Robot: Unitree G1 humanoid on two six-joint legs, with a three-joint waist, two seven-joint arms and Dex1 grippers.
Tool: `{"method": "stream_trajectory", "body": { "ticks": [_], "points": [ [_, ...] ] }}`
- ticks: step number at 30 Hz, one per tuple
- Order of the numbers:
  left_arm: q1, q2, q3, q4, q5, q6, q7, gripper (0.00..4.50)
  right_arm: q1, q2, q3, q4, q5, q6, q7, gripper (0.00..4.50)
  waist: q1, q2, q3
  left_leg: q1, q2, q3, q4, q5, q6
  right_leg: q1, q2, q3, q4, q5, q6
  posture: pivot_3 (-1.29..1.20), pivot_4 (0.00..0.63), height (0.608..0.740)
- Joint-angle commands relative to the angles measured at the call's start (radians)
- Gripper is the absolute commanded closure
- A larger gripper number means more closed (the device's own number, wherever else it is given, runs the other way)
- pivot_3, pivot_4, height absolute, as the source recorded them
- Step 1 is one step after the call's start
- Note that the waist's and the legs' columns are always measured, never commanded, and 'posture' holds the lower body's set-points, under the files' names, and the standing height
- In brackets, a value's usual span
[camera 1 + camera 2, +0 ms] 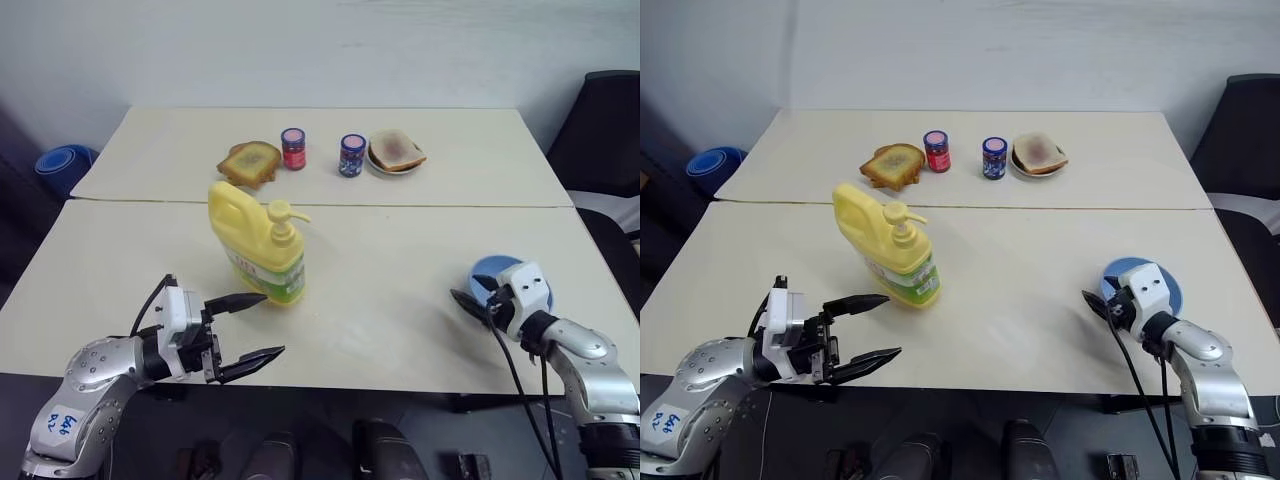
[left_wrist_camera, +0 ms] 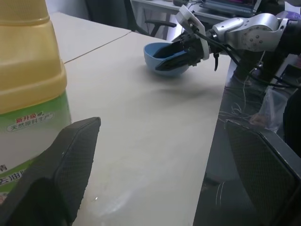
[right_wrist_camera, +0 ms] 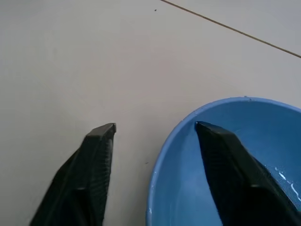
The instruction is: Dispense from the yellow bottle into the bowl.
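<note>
Bottle (image 1: 258, 243) at frame centre-left on surface (image 1: 400, 310). L gripper (image 1: 250, 327) spread just beside it, ready to grab. R gripper (image 3: 155, 141) spread, straddling bowl (image 3: 244, 160) rim at lower right, prob. to drag it closer.

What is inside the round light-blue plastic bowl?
One black finger of the right gripper reaches inside the round light-blue plastic bowl, with a few wet streaks beside it. The finger covers part of the bottom.

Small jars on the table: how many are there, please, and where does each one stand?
2. The red jar stands at the far side of the table, right of the bare toast. The blue jar stands further right, beside the plate with toast. None seems hidden.
</note>
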Motion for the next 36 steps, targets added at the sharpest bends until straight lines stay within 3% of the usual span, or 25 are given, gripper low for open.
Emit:
{"method": "stream_trajectory", "body": {
  "ticks": [1,5,15,23,34,36],
  "points": [
    [0.012,0.0,0.031,-0.039,0.003,-0.02,0.007,0.0,-0.002,-0.005,0.007,-0.003,-0.017,0.018,-0.009,3.06,0.0,0.0,0.0,0.0,0.0,0.0,0.0,0.0,0.0,0.0,0.0,0.0,0.0,0.0,0.0,0.0,0.15,0.74],
    [0.015,0.001,0.037,-0.038,0.005,-0.025,0.004,0.0,-0.015,-0.011,0.02,-0.03,-0.016,0.055,-0.007,4.42,-0.004,0.0,0.0,0.0,0.0,0.0,0.001,0.0,0.0,0.0,0.0,0.0,0.001,0.0,0.0,0.0,0.15,0.74],
    [-0.016,-0.003,0.041,-0.005,0.009,-0.042,-0.002,0.0,-0.034,-0.043,-0.017,-0.113,0.028,0.128,0.033,4.47,-0.013,-0.002,-0.001,0.0,0.0,0.0,0.0,0.0,0.0,0.0,0.0,0.0,0.001,0.0,0.0,0.0,0.15,0.74],
    [-0.036,-0.006,0.02,0.011,0.012,-0.047,-0.021,0.0,-0.022,-0.06,-0.031,-0.119,0.035,0.137,0.047,2.0,-0.018,-0.001,-0.001,0.0,0.0,0.0,0.0,0.0,0.0,0.0,0.0,0.0,0.001,0.0,0.0,0.0,0.15,0.74],
    [-0.052,-0.009,0.002,0.009,0.017,-0.037,-0.026,0.0,-0.042,-0.064,0.063,0.011,-0.072,0.08,0.055,2.0,-0.021,-0.001,0.0,0.0,0.0,0.0,0.0,0.0,0.0,0.0,0.0,0.0,0.001,0.0,0.0,0.0,0.15,0.74],
    [-0.054,-0.001,0.009,0.006,0.009,-0.029,-0.029,0.0,-0.06,-0.061,0.071,0.043,-0.08,0.047,0.066,2.38,-0.021,-0.001,0.0,0.0,0.0,0.0,0.0,0.0,0.0,0.0,0.0,0.0,0.001,0.0,0.0,0.0,0.15,0.74]
  ]
}}
